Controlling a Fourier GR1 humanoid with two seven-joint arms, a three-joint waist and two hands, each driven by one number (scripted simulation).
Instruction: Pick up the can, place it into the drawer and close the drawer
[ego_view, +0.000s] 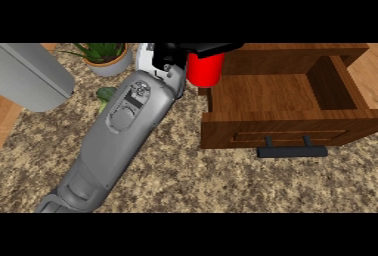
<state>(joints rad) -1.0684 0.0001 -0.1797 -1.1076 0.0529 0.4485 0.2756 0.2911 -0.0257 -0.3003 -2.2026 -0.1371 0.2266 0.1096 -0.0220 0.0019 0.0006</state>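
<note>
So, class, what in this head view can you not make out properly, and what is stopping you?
Head view only:
- can: top covered by the left hand curled round it.
- green object: partly behind the forearm; unidentifiable.
- grey object: cut off by the left edge.
- right hand: nowhere in view.

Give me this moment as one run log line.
left hand: shut on can | can: at drawer left edge, not inside | drawer: open
</note>
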